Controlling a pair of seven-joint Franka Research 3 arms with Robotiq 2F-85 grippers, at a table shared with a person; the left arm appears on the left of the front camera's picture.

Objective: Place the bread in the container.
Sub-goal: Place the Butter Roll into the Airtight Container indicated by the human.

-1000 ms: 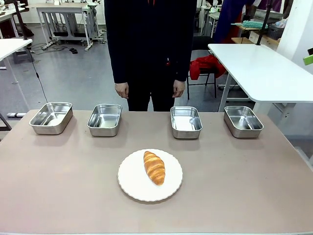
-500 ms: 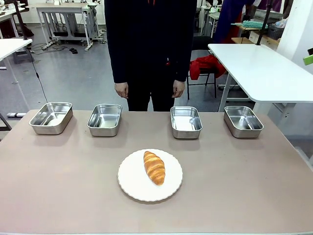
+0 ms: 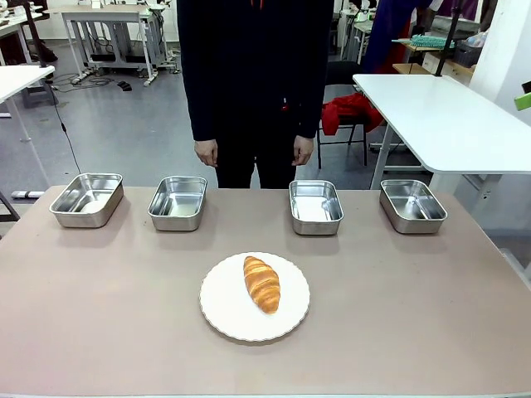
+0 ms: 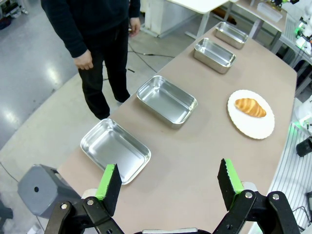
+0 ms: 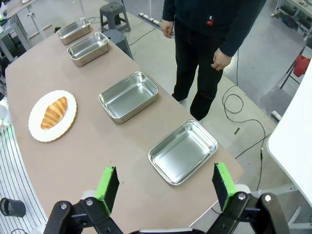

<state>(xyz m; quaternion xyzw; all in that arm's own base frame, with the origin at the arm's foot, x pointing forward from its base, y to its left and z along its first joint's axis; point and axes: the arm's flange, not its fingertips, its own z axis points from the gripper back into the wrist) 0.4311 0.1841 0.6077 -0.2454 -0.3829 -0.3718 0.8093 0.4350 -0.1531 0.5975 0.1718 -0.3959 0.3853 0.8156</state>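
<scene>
From the front, the bread (image 3: 262, 283) lies on a white plate (image 3: 226, 319) near the middle of the tan table (image 3: 91, 307). Four shiny containers (image 3: 177, 202) sit in a row behind it along the far edge, well apart from the plate. A person (image 3: 253, 75) in dark clothes stands just past that edge, hands (image 3: 207, 152) hanging at the sides. The wrist views add the arms' ends. The left end effector (image 4: 168, 169) hangs above the table's left end, green pads (image 4: 108, 181) spread wide and grasping nothing. The right end effector (image 5: 164, 170) hangs released the same way over the right end. The right wrist view also takes in a grey stool (image 5: 112, 9) on the polished grey floor (image 5: 273, 58). Behind the person stand a white table (image 3: 448, 116) and a red cloth (image 3: 353, 110) on a chair.
</scene>
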